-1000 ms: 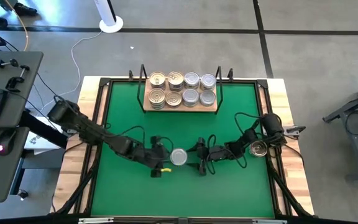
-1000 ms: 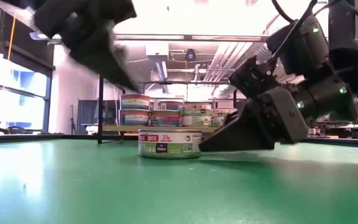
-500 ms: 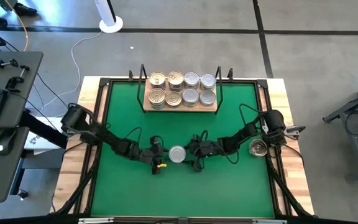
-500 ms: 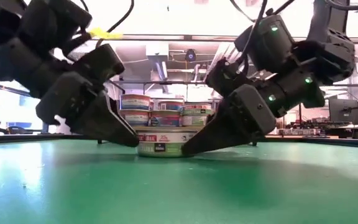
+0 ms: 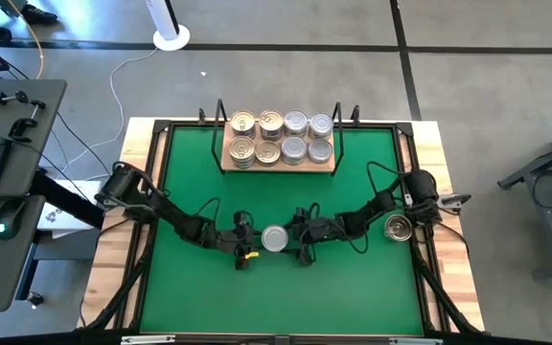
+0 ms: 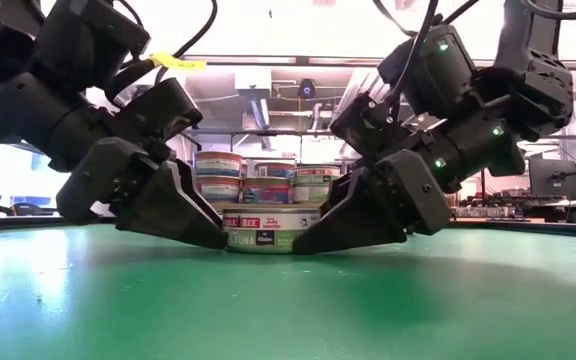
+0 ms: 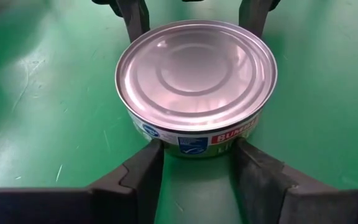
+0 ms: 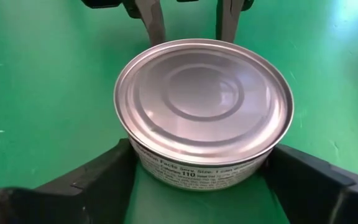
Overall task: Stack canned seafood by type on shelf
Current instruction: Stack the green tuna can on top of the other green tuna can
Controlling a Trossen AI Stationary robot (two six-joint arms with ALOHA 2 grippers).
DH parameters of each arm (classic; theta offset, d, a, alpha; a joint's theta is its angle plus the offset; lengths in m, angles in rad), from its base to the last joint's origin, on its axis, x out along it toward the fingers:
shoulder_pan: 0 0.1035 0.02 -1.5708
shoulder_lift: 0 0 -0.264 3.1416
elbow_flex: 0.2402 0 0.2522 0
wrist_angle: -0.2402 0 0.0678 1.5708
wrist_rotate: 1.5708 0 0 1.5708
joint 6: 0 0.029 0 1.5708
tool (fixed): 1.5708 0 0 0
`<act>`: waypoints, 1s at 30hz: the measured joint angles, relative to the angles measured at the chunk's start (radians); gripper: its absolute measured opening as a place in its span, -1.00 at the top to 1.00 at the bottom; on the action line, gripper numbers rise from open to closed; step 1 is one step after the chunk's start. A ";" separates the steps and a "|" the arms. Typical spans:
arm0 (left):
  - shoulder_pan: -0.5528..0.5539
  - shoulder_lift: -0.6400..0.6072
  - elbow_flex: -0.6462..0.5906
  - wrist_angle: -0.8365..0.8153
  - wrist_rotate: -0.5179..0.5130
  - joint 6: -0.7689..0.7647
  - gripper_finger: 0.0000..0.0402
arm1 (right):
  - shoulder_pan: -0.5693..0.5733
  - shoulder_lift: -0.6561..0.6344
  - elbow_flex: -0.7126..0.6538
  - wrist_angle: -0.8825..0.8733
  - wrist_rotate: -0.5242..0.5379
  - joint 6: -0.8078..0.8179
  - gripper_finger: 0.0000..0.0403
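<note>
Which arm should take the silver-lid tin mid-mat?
Right, probably. The right end effector has open fingers on either side of the tin. The left end effector has its fingers set narrower than the tin, at its near wall.

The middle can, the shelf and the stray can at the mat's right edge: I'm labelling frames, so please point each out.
middle can [image 5: 275, 239]: high view, centre of its silver lid.
shelf [image 5: 278, 169]: high view, bare front edge of the board.
stray can [image 5: 398, 228]: high view, centre of its top.

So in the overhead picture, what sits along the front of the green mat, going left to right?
Left hand → silver-lidded round tin → right hand → another round metal tin, at the mat's right edge.
</note>
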 joint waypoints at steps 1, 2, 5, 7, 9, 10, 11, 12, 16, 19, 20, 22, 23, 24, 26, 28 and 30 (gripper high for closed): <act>0.000 -0.002 0.000 -0.001 0.000 0.001 0.17 | 0.003 0.000 -0.001 0.001 0.005 0.001 -0.61; 0.000 -0.007 0.000 -0.008 0.002 0.001 0.18 | 0.007 0.000 -0.001 0.001 0.018 0.004 -0.60; -0.002 -0.032 0.008 -0.064 0.006 -0.002 0.19 | 0.019 0.000 -0.009 0.018 0.051 0.014 -0.59; -0.006 -0.060 0.015 -0.127 0.005 -0.003 0.19 | 0.025 0.000 -0.023 0.033 0.075 0.035 -0.58; -0.011 -0.094 0.023 -0.192 -0.009 -0.003 0.19 | 0.030 -0.001 -0.037 0.047 0.101 0.066 -0.57; -0.014 -0.111 0.024 -0.228 -0.018 -0.004 0.19 | 0.031 -0.002 -0.042 0.053 0.109 0.084 -0.57; -0.018 -0.125 0.025 -0.268 -0.025 -0.004 0.19 | 0.032 -0.003 -0.045 0.056 0.109 0.100 -0.57; -0.019 -0.136 0.024 -0.307 -0.028 -0.004 0.19 | 0.033 -0.004 -0.047 0.056 0.104 0.115 -0.56; -0.018 -0.178 0.023 -0.381 -0.029 -0.012 0.19 | 0.034 -0.005 -0.048 0.053 0.101 0.133 -0.52; -0.019 -0.186 0.021 -0.367 -0.019 -0.027 0.15 | 0.034 -0.005 -0.049 0.053 0.110 0.135 -0.48; -0.018 -0.186 0.021 -0.355 -0.013 -0.027 0.12 | 0.034 -0.005 -0.049 0.053 0.113 0.137 -0.46; -0.018 -0.186 0.021 -0.345 -0.004 -0.026 0.06 | 0.033 -0.006 -0.049 0.055 0.113 0.151 -0.45; -0.018 -0.186 0.021 -0.344 -0.001 -0.026 0.02 | 0.033 -0.006 -0.050 0.056 0.113 0.161 -0.44; -0.018 -0.186 0.021 -0.346 0.000 -0.027 -0.02 | 0.033 -0.006 -0.050 0.058 0.114 0.167 -0.44; -0.019 -0.191 0.020 -0.351 -0.002 -0.034 -0.10 | 0.033 -0.006 -0.050 0.062 0.116 0.178 -0.44; -0.019 -0.196 0.019 -0.347 -0.009 -0.051 -0.15 | 0.033 -0.006 -0.051 0.066 0.117 0.184 -0.44; -0.019 -0.196 0.019 -0.343 -0.011 -0.057 -0.17 | 0.033 -0.006 -0.052 0.076 0.118 0.184 -0.44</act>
